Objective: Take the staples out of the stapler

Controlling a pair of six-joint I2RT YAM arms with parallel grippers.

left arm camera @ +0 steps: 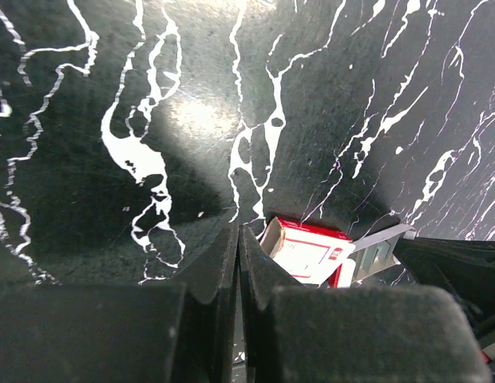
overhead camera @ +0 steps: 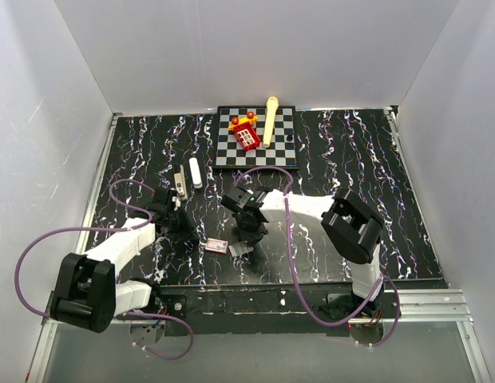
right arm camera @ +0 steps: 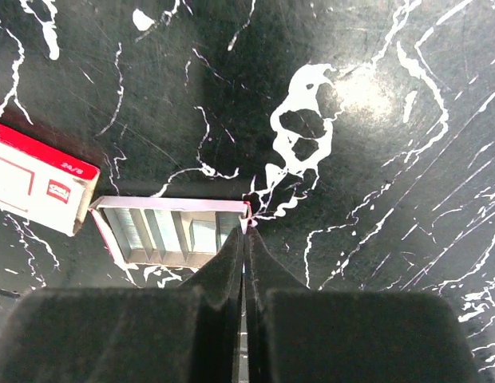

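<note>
The stapler [overhead camera: 180,182] lies untouched left of the bench [overhead camera: 351,152]'s centre, beyond the clenched, empty left fingers [left arm camera: 219,267]. The right fingers [right arm camera: 229,263] are clenched at a corner of the staple-box tray [right arm camera: 172,231], perhaps nipping it. More work at the staple box comes next.

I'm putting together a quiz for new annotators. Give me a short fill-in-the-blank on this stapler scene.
1. The left gripper and the right gripper both have their jaws ___.
2. The stapler lies on the table, held by ___ gripper.
3. On the checkered board, a yellow stick lies beside a ___ toy block.
Missing words: shut; neither; red.
</note>
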